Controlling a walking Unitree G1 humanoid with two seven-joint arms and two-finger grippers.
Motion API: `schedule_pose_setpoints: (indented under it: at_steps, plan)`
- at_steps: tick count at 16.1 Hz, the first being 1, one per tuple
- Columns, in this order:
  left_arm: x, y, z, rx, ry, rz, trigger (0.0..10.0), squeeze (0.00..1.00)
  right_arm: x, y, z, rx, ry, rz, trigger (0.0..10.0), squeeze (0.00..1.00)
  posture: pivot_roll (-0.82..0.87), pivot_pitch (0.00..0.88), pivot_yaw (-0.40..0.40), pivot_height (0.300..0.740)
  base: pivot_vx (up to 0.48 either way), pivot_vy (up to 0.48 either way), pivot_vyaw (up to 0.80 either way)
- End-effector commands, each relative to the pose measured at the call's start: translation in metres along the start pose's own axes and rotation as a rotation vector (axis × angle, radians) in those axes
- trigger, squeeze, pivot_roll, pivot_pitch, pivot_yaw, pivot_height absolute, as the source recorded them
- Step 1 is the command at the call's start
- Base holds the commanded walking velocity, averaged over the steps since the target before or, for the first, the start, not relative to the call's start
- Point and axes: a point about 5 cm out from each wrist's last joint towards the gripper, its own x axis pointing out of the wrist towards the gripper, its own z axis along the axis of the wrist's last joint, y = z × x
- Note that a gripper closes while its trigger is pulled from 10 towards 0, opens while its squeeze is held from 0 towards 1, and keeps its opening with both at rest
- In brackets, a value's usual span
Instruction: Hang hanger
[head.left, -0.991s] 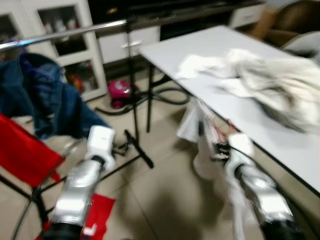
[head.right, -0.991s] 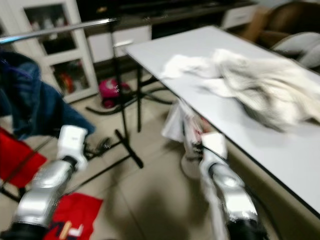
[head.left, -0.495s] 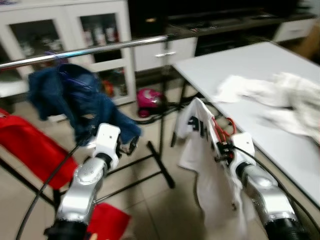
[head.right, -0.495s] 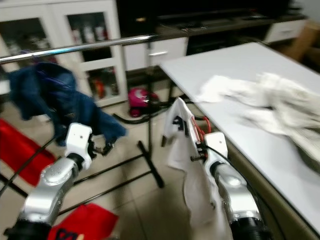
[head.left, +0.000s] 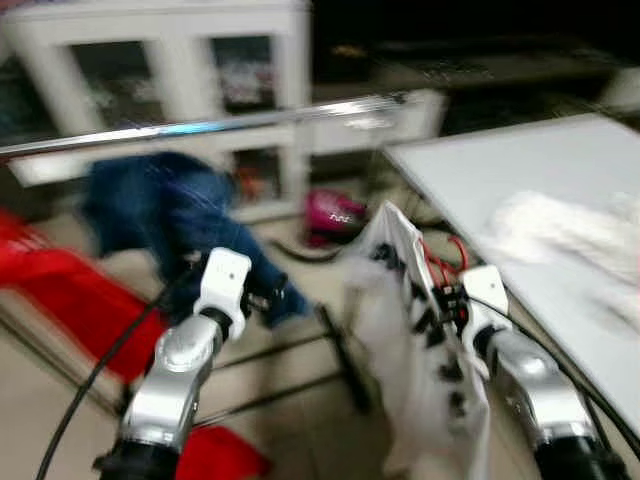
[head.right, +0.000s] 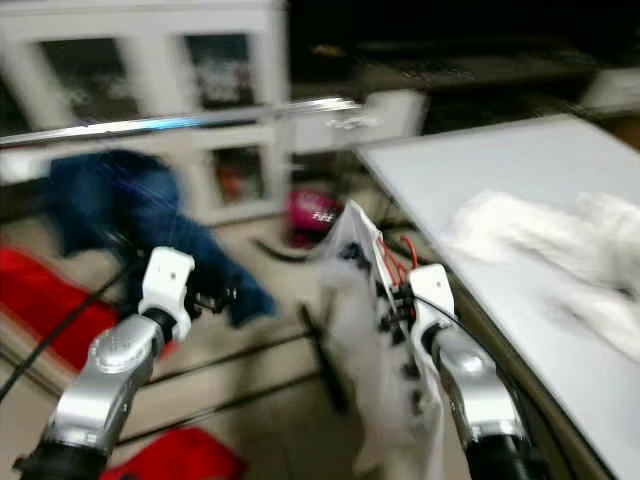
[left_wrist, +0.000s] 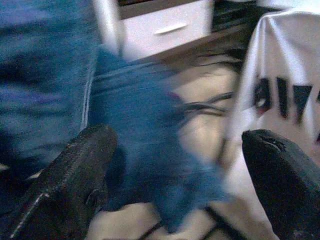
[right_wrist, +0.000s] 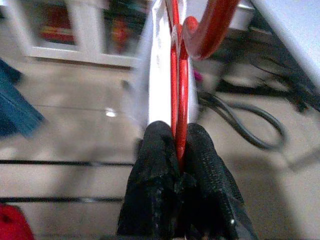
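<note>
Rail (head.left: 220, 125) sits closer now, right gripper (right_wrist: 181, 150) still clamped on red hanger (right_wrist: 182, 65) with white shirt (head.left: 420, 330), left gripper (left_wrist: 175, 165) spread open by the jeans (head.left: 180, 215).

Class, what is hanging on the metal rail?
A blue garment hangs from the rail. How it is attached is hidden. The right hand grips the red hanger carrying a white shirt, below the rail.

Two silver arms, white wrist housings, black cables, textured black fingers (right_wrist: 159, 175)
</note>
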Motion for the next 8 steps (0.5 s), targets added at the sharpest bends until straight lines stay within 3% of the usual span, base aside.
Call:
schedule_pose_setpoints:
  at_steps: [1,5,7,8]
  plan:
    - [-0.001,-0.002,0.006,0.019,-0.025,-0.028,10.0,1.0,0.001,0.006,0.01,-0.031,-0.044,0.07,10.0,0.0,-0.02,0.0,-0.004,0.74,0.0,0.0,0.0]
    - [-0.004,-0.006,0.008,0.051,-0.04,-0.08,10.0,0.98,-0.006,0.006,0.008,-0.091,-0.004,0.16,10.0,0.0,-0.02,0.0,-0.009,0.74,0.0,0.0,0.0]
    - [-0.005,-0.005,0.007,0.066,-0.032,-0.081,10.0,0.84,-0.008,-0.003,0.006,-0.109,0.014,0.14,10.0,0.0,-0.01,0.003,-0.008,0.74,0.0,0.0,0.0]
    - [-0.005,-0.005,0.006,0.07,-0.029,-0.081,10.0,0.81,-0.007,-0.005,0.007,-0.096,0.012,0.129,10.0,0.0,-0.01,0.004,-0.006,0.74,0.0,0.0,0.0]
